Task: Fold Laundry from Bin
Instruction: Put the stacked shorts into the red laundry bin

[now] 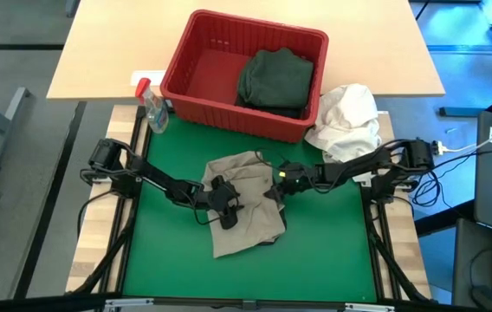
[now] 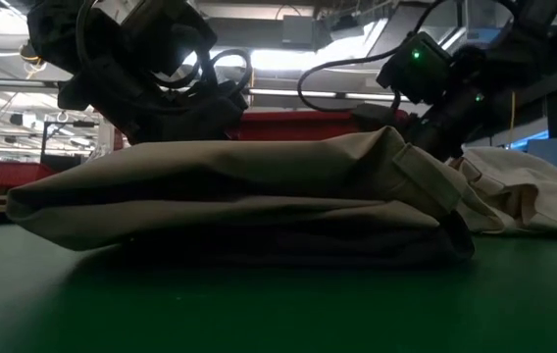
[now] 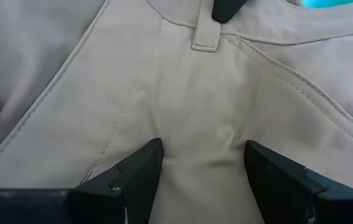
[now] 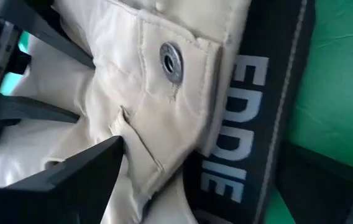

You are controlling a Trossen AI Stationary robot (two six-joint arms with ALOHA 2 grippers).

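High view: the khaki trousers (image 1: 244,204) lie crumpled on the green mat (image 1: 333,243), on the near side of the red bin (image 1: 196,95). A dark folded garment (image 1: 275,80) sits inside the bin, against its right wall. The left gripper (image 1: 226,201) is over the trousers' left half; the right gripper (image 1: 278,180) is at their upper right edge. A white cloth bundle (image 1: 347,121) lies just right of the bin, and a spray bottle with a red top (image 1: 152,106) stands at the bin's left corner.

Low view: the trousers (image 2: 249,196) form a low, wide heap on the mat (image 2: 278,304). Both arms come down behind the heap; the bin's red wall (image 2: 288,126) shows between them.

Left wrist view: the left gripper (image 3: 202,168) has its fingers (image 3: 140,168) spread, pressed onto the khaki fabric near a belt loop (image 3: 205,38); the cloth between them appears slightly bunched, but no grasp is evident.

Right wrist view: the right gripper's jaws are spread wide, one finger (image 4: 80,171) beside the waistband. A metal snap button (image 4: 171,61) and a dark inner band with white lettering (image 4: 238,130) are visible. Nothing is clamped.
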